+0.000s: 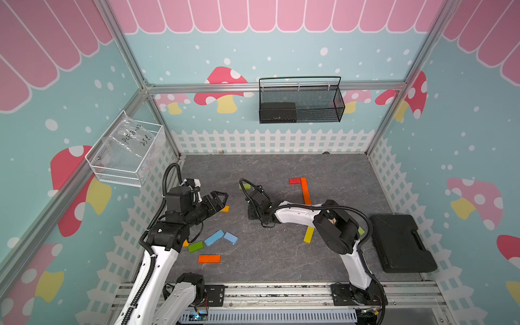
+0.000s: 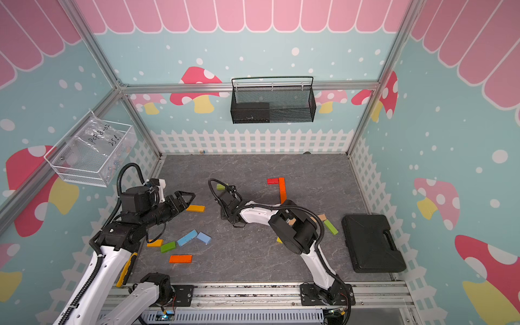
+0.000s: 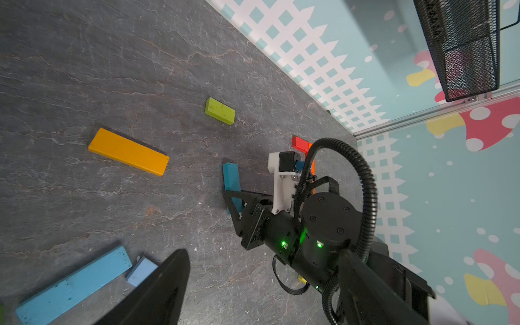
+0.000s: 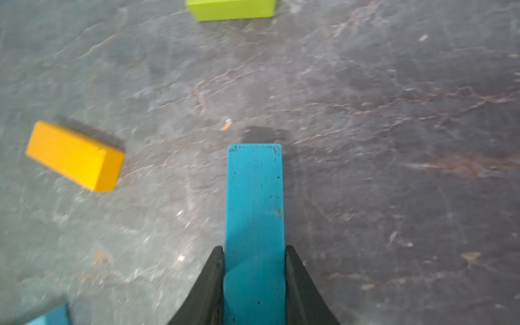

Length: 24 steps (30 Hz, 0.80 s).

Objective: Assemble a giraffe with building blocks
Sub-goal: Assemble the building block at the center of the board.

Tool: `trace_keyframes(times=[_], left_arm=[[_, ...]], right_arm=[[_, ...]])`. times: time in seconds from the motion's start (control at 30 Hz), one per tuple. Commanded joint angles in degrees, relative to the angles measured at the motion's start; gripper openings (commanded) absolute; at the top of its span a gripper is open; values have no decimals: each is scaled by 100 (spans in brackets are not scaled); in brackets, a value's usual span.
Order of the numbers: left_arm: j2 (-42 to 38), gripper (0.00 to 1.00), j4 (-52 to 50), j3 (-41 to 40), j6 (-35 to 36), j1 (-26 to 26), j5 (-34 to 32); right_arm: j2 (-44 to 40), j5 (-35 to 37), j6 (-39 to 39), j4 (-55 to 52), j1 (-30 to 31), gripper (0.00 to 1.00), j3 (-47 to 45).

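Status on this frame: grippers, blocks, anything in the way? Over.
Left gripper open, empty. Right gripper shut on blue block. Red block and orange block laid in an L. Green block and yellow block nearby, clear of held block.

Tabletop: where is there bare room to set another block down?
Widest bare patch: front middle of the tabletop, between the front orange block and the yellow bar. Also the back strip between the red block and the back wall. Crowded: front left, around the blue blocks and green block.
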Motion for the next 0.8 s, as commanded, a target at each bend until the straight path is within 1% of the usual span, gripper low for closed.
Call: trace_keyframes(times=[0.0, 0.17, 0.4, 0.53, 0.67, 0.77], left_arm=[[-12, 85, 146, -104, 22, -56, -54], [-28, 85, 135, -117, 49, -91, -108], [-55, 85, 79, -91, 84, -109, -160], [-64, 85, 41, -91, 106, -109, -194], [-73, 85, 25, -91, 137, -118, -226], [-73, 85, 17, -86, 154, -123, -249]], right_arm=[[285, 175, 298, 88, -166, 30, 268], [682, 267, 306, -51, -352, 31, 782], [1139, 203, 310, -228, -493, 34, 1419], [1277, 149, 279, -329, -492, 42, 1685], [1335, 99, 242, -413, -492, 57, 1840], [1330, 100, 203, -481, -498, 57, 1887]])
